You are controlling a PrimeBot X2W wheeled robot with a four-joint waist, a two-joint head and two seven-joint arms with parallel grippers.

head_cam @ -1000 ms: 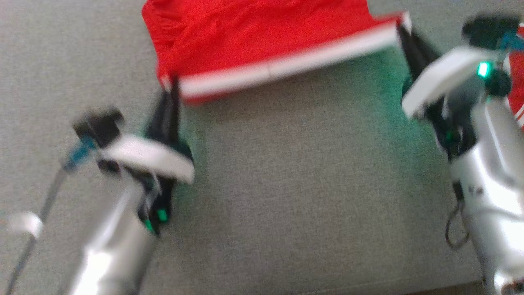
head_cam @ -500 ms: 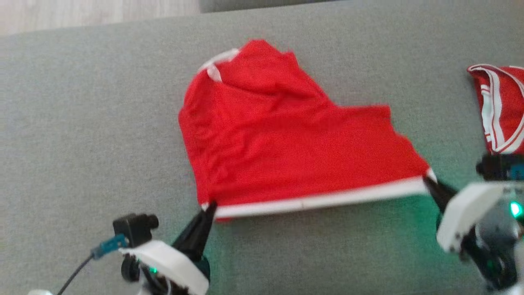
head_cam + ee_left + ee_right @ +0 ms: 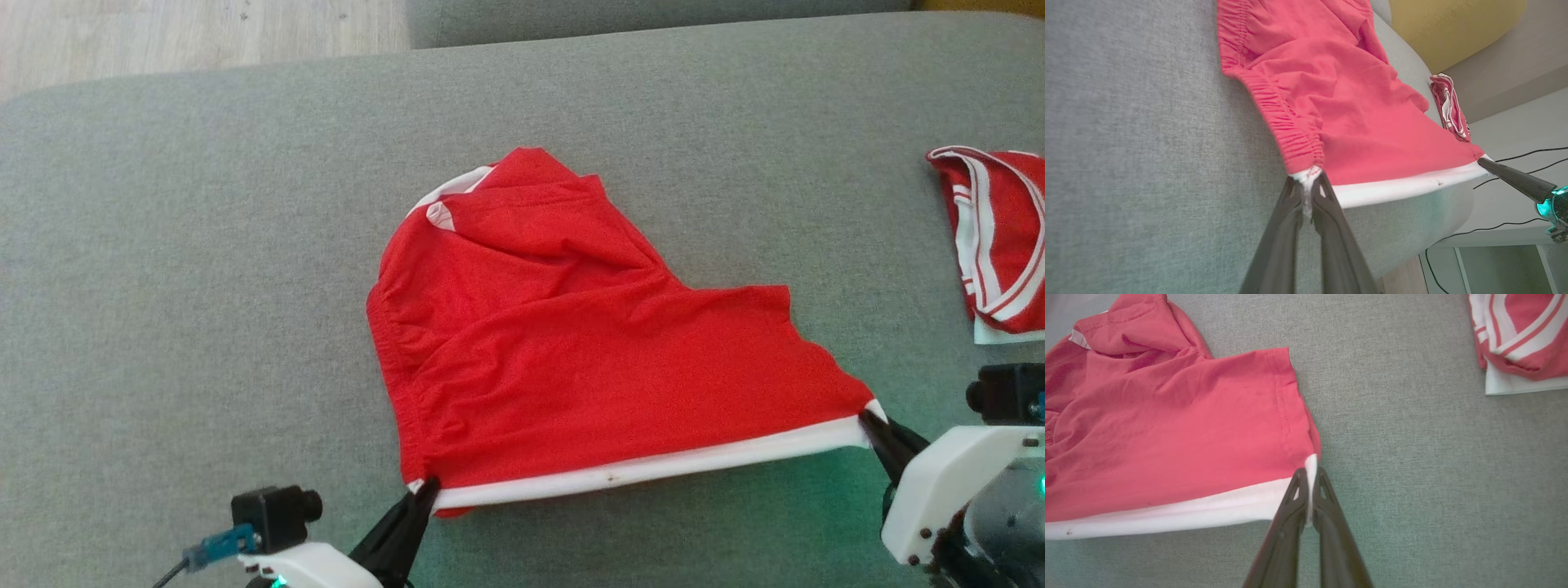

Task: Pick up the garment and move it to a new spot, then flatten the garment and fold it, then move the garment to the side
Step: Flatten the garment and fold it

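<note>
The garment (image 3: 571, 343) is a pair of red shorts with a white stripe along one side, spread on a grey cushion (image 3: 204, 245). My left gripper (image 3: 426, 487) is shut on the near left corner, by the elastic waistband; in the left wrist view the left gripper (image 3: 1308, 185) pinches white cloth of the garment (image 3: 1339, 118) between its tips. My right gripper (image 3: 867, 418) is shut on the near right corner, at the leg hem; in the right wrist view the right gripper (image 3: 1310, 473) clamps the white stripe of the garment (image 3: 1180, 433). The striped edge stretches taut between both grippers.
A second red and white garment (image 3: 996, 237) lies folded at the cushion's right side, also seen as a red and white bundle (image 3: 1523, 339) at the upper right. Wooden floor (image 3: 196, 33) lies beyond the cushion's far edge. A yellow cushion (image 3: 1453, 24) sits behind the sofa.
The head camera has tilted up, bringing the whole garment into view. Both grippers keep their hold on the white-striped edge, which stays stretched between them.
</note>
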